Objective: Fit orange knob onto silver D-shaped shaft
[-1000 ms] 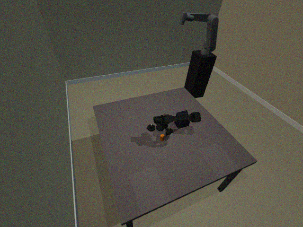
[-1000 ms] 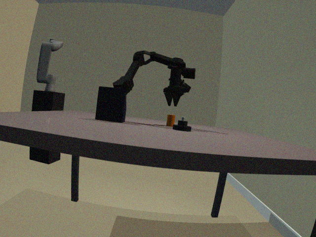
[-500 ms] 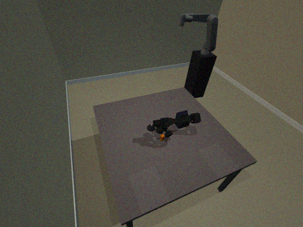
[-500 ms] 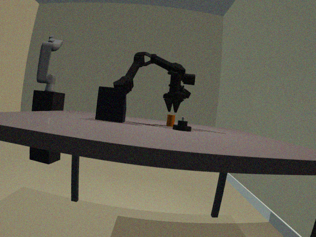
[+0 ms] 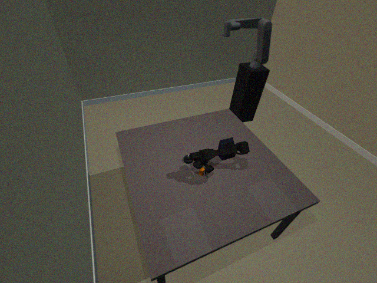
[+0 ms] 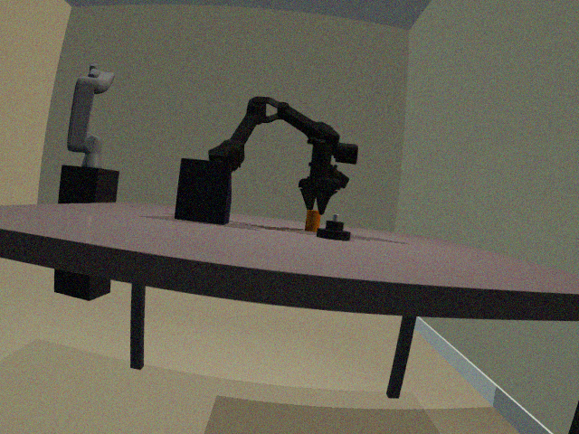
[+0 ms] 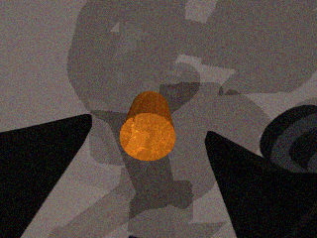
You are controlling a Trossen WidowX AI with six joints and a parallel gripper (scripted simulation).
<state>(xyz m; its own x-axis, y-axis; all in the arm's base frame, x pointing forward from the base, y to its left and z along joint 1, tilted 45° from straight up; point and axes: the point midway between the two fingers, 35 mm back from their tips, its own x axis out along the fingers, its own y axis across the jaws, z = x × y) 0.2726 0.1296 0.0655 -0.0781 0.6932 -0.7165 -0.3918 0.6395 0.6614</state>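
Observation:
The orange knob [image 5: 201, 171] [image 6: 312, 221] [image 7: 148, 136] stands upright on the table; its hole is not visible. My gripper [image 6: 315, 211] [image 7: 151, 128] is open and empty, pointing down just above the knob's top. In the wrist view the knob shows between the two fingertips, with a gap on both sides. The black round pedestal [image 5: 187, 159] [image 6: 333, 233] [image 7: 272, 141] stands close beside the knob, at the right edge of the wrist view and partly hidden by a finger. Its silver shaft [image 6: 336, 217] points up; the flat side cannot be made out.
The table [image 5: 182, 207] [image 6: 261, 250] carries the dark block [image 5: 227, 148] [image 6: 203, 191] near my arm's base. A second, grey arm [image 5: 264, 39] [image 6: 81, 112] stands on a black stand [image 5: 249, 91] [image 6: 77, 184] beyond the table. My arm's shadows fall around the knob.

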